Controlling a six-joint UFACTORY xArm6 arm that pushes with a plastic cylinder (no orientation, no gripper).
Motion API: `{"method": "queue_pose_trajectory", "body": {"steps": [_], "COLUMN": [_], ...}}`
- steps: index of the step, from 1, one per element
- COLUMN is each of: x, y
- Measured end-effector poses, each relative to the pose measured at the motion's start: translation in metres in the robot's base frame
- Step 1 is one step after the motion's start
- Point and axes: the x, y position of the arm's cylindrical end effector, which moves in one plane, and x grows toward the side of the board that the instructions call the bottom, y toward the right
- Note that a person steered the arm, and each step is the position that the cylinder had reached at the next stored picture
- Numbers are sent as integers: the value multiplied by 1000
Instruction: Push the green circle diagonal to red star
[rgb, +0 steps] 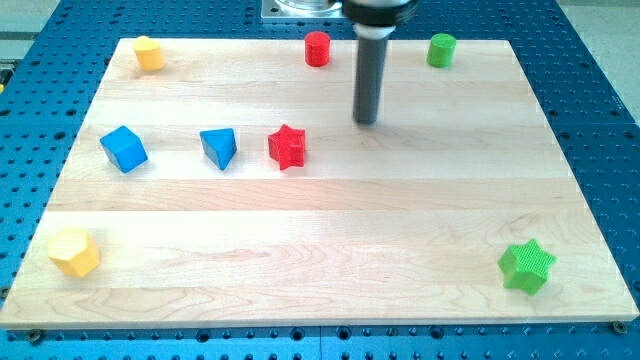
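Camera view shows a pale wooden board (330, 250) with visible grain in long planks, lying on a blue perforated metal table (600, 100). My tip (367, 121) is the lower end of a smooth dark cylindrical rod, resting on the wood toward the far side, right of centre; the arm carries no claw, so nothing is spread or pinched. The green circle (441, 49), a short matte cylinder, stands near the far edge, to the right of and beyond my tip, clearly apart from it. The red star (287, 146) sits left of and slightly nearer than my tip. Beside it to the left lie a blue triangle (219, 147) and a blue cube (124, 149). A red cylinder (317, 48) and a yellow cylinder (149, 53) line the far edge. A yellow hexagon (74, 251) occupies the near left corner, a ridged green star (527, 266) the near right.
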Motion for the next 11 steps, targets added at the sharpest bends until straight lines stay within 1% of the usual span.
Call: {"method": "queue_pose_trajectory", "body": {"steps": [1,2,3,4,5,6,7,8,9,10,11], "x": [-15,-44,-112,-118,-40,-3,-7,-76,-117,-118,-39], "y": [75,123,141,106,44,2,53,65,37,-14,-16]}}
